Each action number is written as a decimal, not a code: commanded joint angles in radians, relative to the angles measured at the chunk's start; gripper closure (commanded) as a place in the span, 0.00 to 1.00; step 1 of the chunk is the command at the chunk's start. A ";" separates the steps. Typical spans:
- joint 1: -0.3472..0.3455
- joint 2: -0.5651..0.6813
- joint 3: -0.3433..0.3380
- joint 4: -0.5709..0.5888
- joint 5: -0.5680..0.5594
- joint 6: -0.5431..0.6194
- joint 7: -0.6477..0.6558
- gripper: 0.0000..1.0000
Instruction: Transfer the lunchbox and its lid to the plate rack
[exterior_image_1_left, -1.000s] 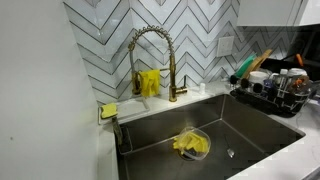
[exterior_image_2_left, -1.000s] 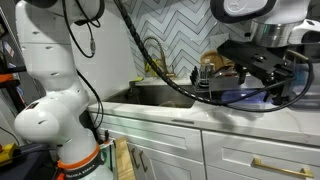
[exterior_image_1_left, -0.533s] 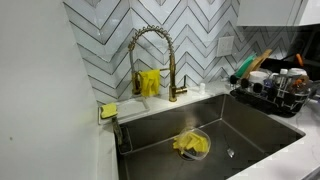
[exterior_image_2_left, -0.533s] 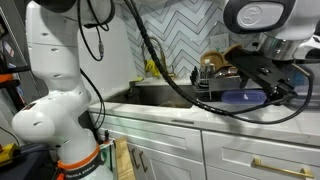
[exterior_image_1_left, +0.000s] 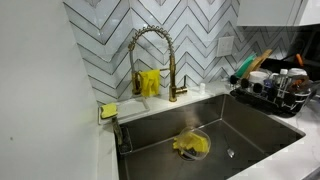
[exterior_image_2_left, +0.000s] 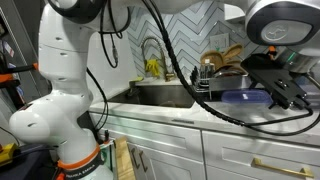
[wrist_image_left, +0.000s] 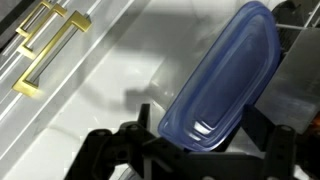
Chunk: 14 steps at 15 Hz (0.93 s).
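Note:
The lunchbox (wrist_image_left: 225, 75) is a shallow bluish-purple translucent container. It lies on the white counter next to the black wire plate rack (exterior_image_2_left: 215, 78) and also shows in an exterior view (exterior_image_2_left: 243, 98). My gripper (wrist_image_left: 200, 118) is open and hangs low over the lunchbox's near end, with one finger on each side of it. I cannot tell if the fingers touch it. In an exterior view the gripper (exterior_image_2_left: 285, 93) is at the far right. The rack (exterior_image_1_left: 270, 95) holds dishes and green- and wooden-handled tools. I cannot make out a separate lid.
A steel sink (exterior_image_1_left: 240, 125) holds a clear bowl with a yellow cloth (exterior_image_1_left: 192, 145). A gold faucet (exterior_image_1_left: 150, 45) stands behind it and a yellow sponge (exterior_image_1_left: 108, 110) sits at the sink's corner. Cabinet fronts with gold handles (wrist_image_left: 45, 45) run below the counter edge.
My gripper has moved down and sideways along the counter toward the lunchbox's end. The lunchbox has stayed where it was.

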 joint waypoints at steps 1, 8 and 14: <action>-0.054 0.067 0.032 0.083 0.044 -0.054 -0.027 0.26; -0.077 0.099 0.044 0.141 0.039 -0.078 -0.023 0.77; -0.078 0.098 0.043 0.156 0.031 -0.080 -0.016 0.97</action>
